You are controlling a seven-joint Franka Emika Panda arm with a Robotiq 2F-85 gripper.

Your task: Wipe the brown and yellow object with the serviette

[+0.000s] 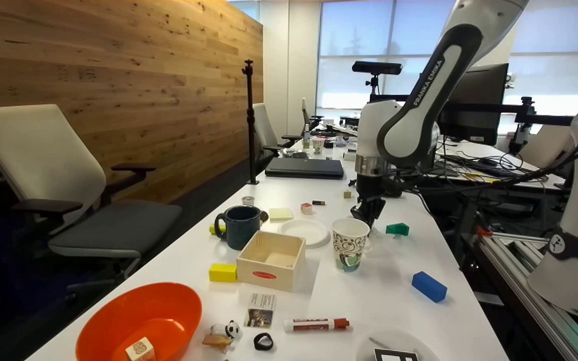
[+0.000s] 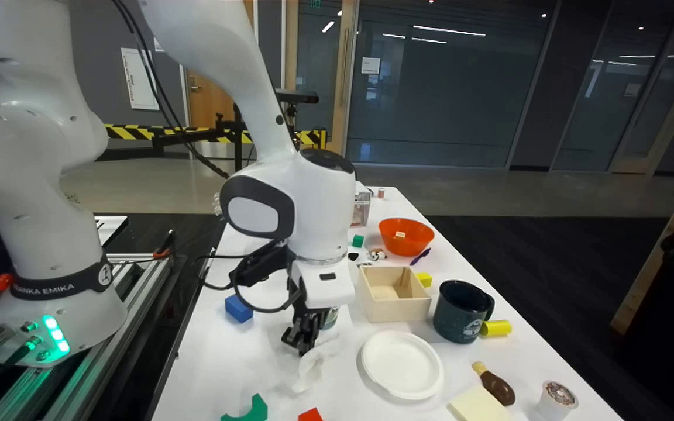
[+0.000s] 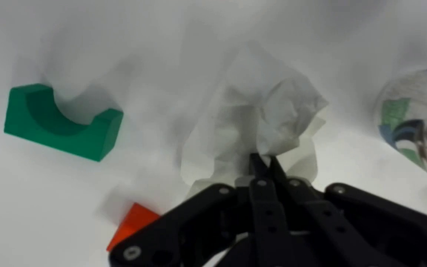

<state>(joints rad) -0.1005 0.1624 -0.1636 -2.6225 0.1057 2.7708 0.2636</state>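
Serviette [image 3: 285, 115], crumpled; gripper [image 3: 266, 160], jaws pinching it. May tear if dragged hard; patterned paper cup [image 3: 419, 118], near, may tip if bumped.

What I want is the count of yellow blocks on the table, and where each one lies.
2. One yellow block lies beside the wooden box; another yellow block lies beside the dark mug. More could be hidden.

The wrist view looks down from close over the serviette [image 3: 243, 122]. From farther off, both exterior views look along the table [image 1: 384, 306], facing opposite ways and sharing wooden box [image 1: 281, 273] and mug [image 1: 241, 230]; in an exterior view, windows [image 1: 356, 35] stand at one o'clock.
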